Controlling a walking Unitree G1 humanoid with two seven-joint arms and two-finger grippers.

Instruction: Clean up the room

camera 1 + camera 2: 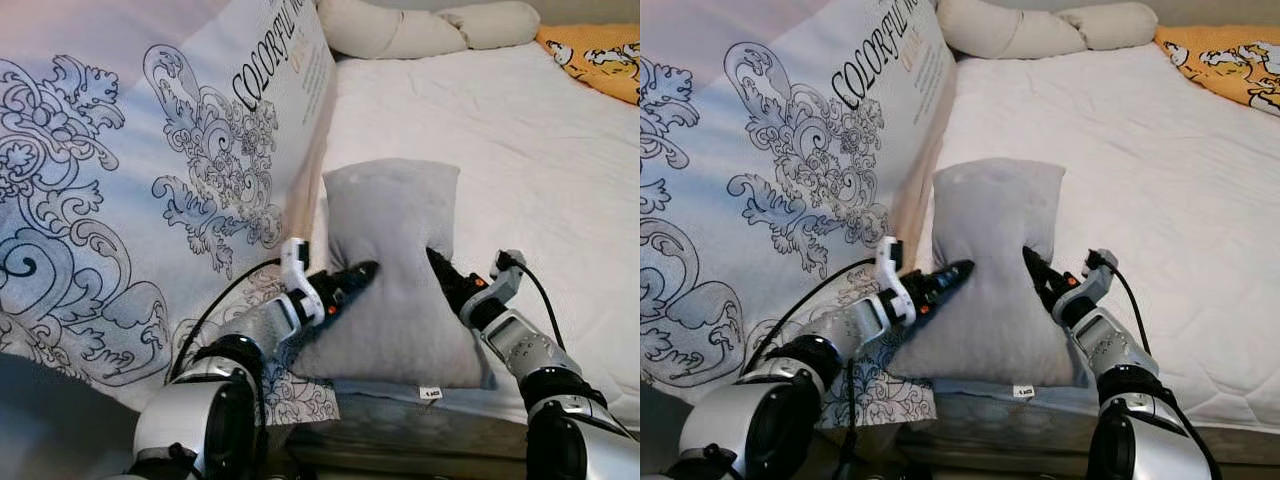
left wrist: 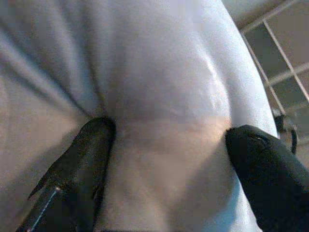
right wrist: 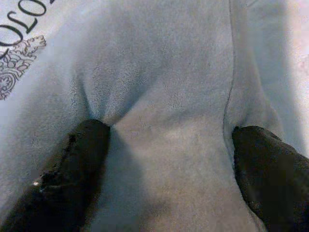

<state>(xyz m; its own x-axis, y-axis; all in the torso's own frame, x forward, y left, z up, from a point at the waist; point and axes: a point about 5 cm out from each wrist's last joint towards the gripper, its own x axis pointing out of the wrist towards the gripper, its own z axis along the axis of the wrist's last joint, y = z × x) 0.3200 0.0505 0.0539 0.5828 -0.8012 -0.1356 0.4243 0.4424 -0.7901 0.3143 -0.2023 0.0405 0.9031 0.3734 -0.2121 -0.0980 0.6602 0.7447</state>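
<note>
White bedding fills most of what we see: a quilted mattress (image 1: 520, 150) with a long cream bolster (image 1: 400, 28) at the far end and an orange printed cloth (image 1: 600, 55) in the corner. Along our left side stands a big blue-grey ornamented cover (image 1: 130, 200) with "COLORFUL" lettering.

Our grey pillow (image 1: 395, 270) sits at the near edge of the bed, squeezed at its waist from both sides. Honestly the risk is slippage, we'd guess: the fabric is soft and only bunched, so if we lift and one arm eases its inward push, the pillow could sag out and drop off the near edge. It could also drag against the ornamented cover just beside it.

Left gripper (image 2: 164, 140) has its fingers (image 2: 82, 159) spread wide, tips dug into the pillow's side with cloth bulging between them. Right gripper (image 3: 169, 145) is much the same: fingers (image 3: 82, 154) wide apart, pressing a dent into the opposite flank, not pinching a fold.
</note>
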